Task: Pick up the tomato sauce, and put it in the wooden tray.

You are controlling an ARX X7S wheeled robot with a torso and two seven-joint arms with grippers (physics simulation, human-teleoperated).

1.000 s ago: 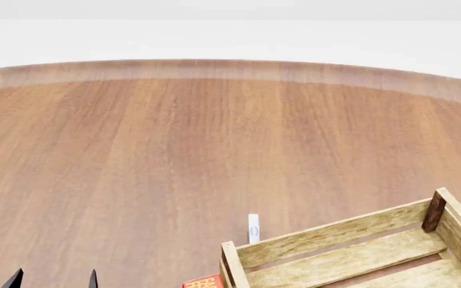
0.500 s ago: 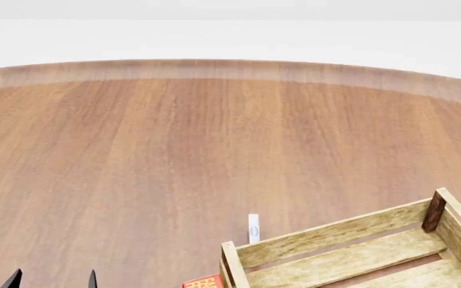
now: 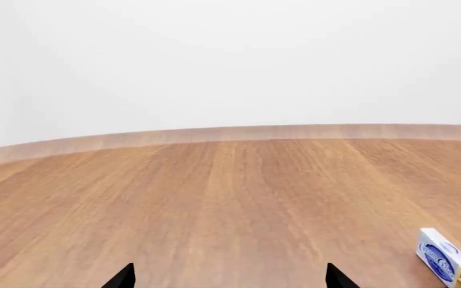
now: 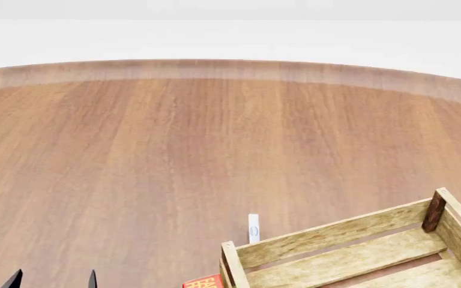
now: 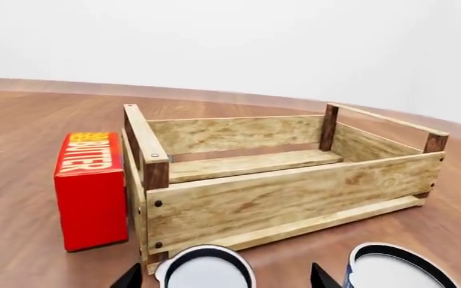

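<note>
The right hand point(image 5: 224, 279) is hovering with its fingers spread wide, and the tomato sauce point(image 5: 206, 267) is standing between them, its label hidden. The wooden tray point(image 5: 295, 192) is lying just beyond it on the desk point(image 5: 22, 120), with a red butter box point(image 5: 90, 192) sitting beside the tray's left end.

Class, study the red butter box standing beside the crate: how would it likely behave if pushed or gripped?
The butter box stands on a narrow end, taller than wide, so a high push would probably tip it. Its flat faces mean it shouldn't roll. The wooden tray close alongside would likely stop it falling that way.
</note>
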